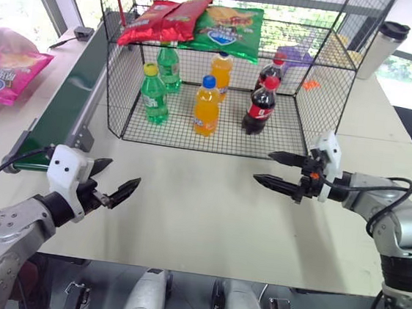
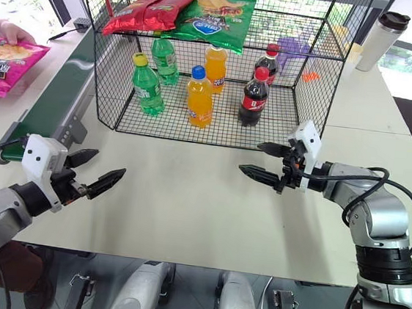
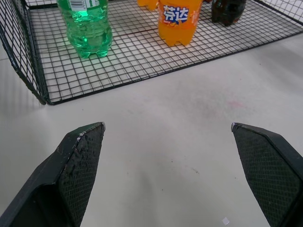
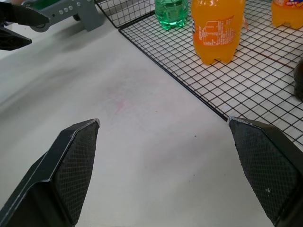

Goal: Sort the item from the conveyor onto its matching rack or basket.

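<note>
Both my arms are raised over the white table (image 1: 206,221), in front of the black wire cage (image 1: 122,79). My left gripper (image 1: 115,182) has its two black fingers spread wide with nothing between them; the left wrist view shows only bare tabletop in the gap. My right gripper (image 1: 274,169) is likewise spread wide and empty, its fingers pointing toward my left, just short of the cage's front edge. The magenta-pink chip bag (image 1: 9,75) is at the far left, held by a person's hand (image 1: 8,39) at its upper edge, beside the dark green conveyor belt (image 1: 76,89) and apart from both my grippers. I cannot tell whether the bag touches the belt. The belt runs along the left side of the cage, its near end roller close to my left gripper. On the cage's upper mesh shelf lie two red chip bags (image 1: 161,18) and a green chip bag (image 1: 230,28), side by side and overlapping. On the cage's mesh floor stand six bottles upright: two green soda bottles (image 1: 153,94), two orange soda bottles (image 1: 206,106) and two dark cola bottles (image 1: 261,105) with red caps. A silver tumbler (image 1: 383,48) with a dark lid stands on the table to the right of the cage.
</note>
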Tool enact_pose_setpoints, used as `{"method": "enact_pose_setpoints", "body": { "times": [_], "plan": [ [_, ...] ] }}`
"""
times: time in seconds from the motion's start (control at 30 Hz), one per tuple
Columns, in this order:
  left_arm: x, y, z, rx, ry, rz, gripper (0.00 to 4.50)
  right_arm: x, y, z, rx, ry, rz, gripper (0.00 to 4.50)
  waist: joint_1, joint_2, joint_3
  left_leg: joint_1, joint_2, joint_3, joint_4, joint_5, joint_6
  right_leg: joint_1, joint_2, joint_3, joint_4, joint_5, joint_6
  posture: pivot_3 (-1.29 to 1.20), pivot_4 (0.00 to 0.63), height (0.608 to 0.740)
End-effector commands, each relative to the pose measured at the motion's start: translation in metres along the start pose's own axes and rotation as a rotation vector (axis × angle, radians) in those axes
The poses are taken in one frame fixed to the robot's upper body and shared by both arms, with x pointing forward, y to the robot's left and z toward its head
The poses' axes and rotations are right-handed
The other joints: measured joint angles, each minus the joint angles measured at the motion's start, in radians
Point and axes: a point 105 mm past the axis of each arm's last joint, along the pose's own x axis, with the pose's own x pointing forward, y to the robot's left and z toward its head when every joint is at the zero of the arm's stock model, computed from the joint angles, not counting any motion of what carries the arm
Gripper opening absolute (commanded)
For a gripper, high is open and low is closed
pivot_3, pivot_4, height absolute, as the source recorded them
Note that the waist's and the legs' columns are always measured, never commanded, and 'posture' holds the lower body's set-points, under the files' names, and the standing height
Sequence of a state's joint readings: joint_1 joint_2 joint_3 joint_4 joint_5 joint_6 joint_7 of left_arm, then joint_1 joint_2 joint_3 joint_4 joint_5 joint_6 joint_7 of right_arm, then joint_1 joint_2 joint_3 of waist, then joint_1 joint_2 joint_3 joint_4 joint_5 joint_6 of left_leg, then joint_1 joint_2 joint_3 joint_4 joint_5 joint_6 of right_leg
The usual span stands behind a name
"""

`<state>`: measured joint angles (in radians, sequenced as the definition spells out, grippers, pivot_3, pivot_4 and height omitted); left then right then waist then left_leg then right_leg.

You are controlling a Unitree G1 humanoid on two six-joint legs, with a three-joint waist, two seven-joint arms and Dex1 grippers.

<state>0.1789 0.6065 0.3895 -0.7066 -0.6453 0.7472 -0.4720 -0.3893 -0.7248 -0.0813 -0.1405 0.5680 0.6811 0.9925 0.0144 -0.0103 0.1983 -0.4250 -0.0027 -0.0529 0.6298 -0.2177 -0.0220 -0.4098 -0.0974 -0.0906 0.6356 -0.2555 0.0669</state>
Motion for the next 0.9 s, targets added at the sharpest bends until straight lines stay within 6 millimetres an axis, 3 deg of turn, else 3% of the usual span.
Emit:
{"method": "enact_pose_setpoints", "body": {
  "times": [0.03, 0.9],
  "plan": [
    [-0.0005, -0.0034, 0.0092, 0.034, -0.033, -0.017, 4.45, 0.0012, 0.0002, 0.0083, -0.031, -0.026, 0.002, 4.50, 0.000, 0.000, 0.000, 0.000, 0.000, 0.000, 0.000, 0.000, 0.000, 0.000, 0.000, 0.000, 0.000, 0.000, 0.000, 0.00, 0.150, 0.740],
    [-0.0008, 0.0016, 0.0124, 0.000, -0.074, 0.011, 4.45, 0.0057, -0.0046, 0.0113, -0.035, -0.043, -0.015, 4.50, -0.001, 0.000, 0.000, 0.000, 0.000, 0.000, 0.001, 0.000, 0.000, 0.001, 0.000, 0.000, 0.000, 0.002, 0.002, 0.00, 0.150, 0.740]
  ]
}}
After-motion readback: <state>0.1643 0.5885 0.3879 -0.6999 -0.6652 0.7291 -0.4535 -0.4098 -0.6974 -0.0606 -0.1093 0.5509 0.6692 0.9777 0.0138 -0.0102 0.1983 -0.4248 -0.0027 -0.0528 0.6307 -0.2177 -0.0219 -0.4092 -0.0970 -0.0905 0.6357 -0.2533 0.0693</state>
